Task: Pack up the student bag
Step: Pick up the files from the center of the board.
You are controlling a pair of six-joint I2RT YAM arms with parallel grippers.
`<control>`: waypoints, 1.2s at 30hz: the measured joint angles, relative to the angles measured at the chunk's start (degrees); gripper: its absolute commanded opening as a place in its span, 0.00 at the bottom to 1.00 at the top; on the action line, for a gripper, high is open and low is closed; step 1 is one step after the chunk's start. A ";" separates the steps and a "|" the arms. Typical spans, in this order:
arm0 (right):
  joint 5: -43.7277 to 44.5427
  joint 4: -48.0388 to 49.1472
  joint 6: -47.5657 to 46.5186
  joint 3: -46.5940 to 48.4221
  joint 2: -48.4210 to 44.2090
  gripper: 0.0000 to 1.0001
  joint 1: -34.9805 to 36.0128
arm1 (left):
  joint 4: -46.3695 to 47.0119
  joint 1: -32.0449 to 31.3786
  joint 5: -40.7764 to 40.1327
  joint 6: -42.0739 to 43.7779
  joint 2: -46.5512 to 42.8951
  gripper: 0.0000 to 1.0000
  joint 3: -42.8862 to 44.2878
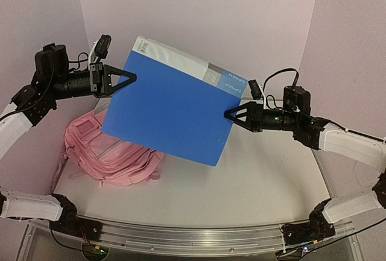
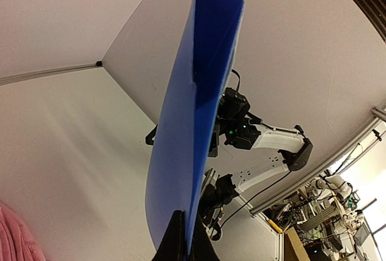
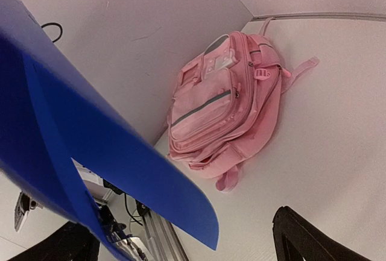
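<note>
**Top view:** a blue folder (image 1: 172,113) is held tilted in the air above the table (image 1: 271,176). The left gripper (image 1: 134,77) is clamped on the folder's 10 o'clock edge, and the right gripper (image 1: 227,114) meets its 3 o'clock edge. The student bag (image 1: 111,152) lies on the table at 8 o'clock of the folder, partly hidden by it.

**Right wrist view only:** the bag is seen whole, front pockets up. The right fingers (image 3: 307,237) are spread wide, not pinching the folder.

**Left wrist view only:** the folder is seen edge-on.

A barcode (image 1: 143,46) and a spine label (image 1: 232,83) carry print too small to read.
</note>
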 measured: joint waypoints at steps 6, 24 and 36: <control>-6.45 10.29 5.84 -0.53 0.81 0.91 0.00 | 3.61 0.00 1.83 -2.92 0.00 0.00 -0.36; -13.15 26.84 19.98 -0.78 0.34 0.00 2.05 | 5.35 1.58 -1.86 -5.45 3.14 0.09 -2.72; 6.59 11.97 15.29 -3.55 -4.22 0.00 2.75 | -8.44 4.65 -19.03 3.28 8.05 0.80 -8.11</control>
